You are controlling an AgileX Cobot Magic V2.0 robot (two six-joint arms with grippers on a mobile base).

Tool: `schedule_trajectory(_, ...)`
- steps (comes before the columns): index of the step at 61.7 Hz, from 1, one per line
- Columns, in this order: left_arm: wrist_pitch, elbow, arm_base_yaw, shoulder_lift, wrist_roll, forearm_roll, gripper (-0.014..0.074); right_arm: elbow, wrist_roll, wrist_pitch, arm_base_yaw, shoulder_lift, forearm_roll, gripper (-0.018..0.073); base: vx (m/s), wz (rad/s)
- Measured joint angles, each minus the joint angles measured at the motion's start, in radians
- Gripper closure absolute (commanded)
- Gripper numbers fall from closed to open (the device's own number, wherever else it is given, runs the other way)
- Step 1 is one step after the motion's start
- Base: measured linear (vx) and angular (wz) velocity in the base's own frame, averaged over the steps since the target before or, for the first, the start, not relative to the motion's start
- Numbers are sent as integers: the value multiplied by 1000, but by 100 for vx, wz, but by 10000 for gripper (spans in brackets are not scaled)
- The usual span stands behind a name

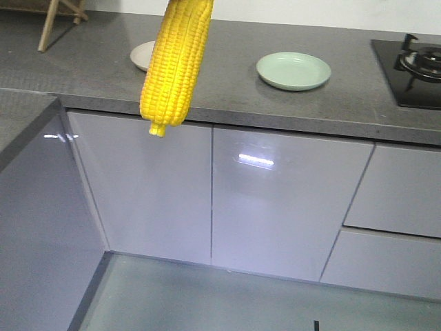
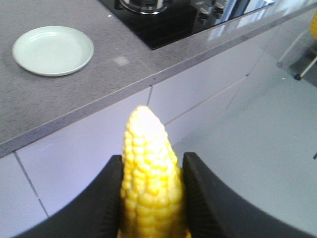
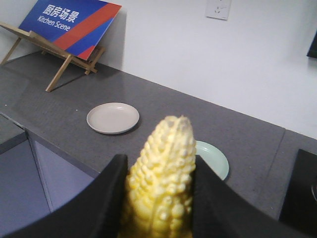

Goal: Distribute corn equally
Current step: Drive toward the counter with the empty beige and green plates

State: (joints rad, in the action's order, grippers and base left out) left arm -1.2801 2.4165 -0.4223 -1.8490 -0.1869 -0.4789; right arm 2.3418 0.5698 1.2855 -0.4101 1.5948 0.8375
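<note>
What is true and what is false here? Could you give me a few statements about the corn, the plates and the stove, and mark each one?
1. Each gripper grips a cob: the left gripper the left cob, the right gripper the right cob. True.
2. The green plate already holds corn. False: it is empty.
3. Two plates sit on the counter. True: the green plate and a beige plate.
4. The stove stands between the plates. False: it is at the counter's end, beyond the green plate.

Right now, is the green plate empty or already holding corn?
Empty. The green plate looks bare from the front; one cob is in the left jaws, another in the right.
</note>
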Motion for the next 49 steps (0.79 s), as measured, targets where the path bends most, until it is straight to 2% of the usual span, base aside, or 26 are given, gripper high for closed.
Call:
schedule_trajectory(22,0,0,0,0,0,-1,603,0,0,0,0,0,0,566,-4,-20)
schedule_trajectory(49,-1,0,0,0,0,-1,603,0,0,0,0,0,0,566,2,6)
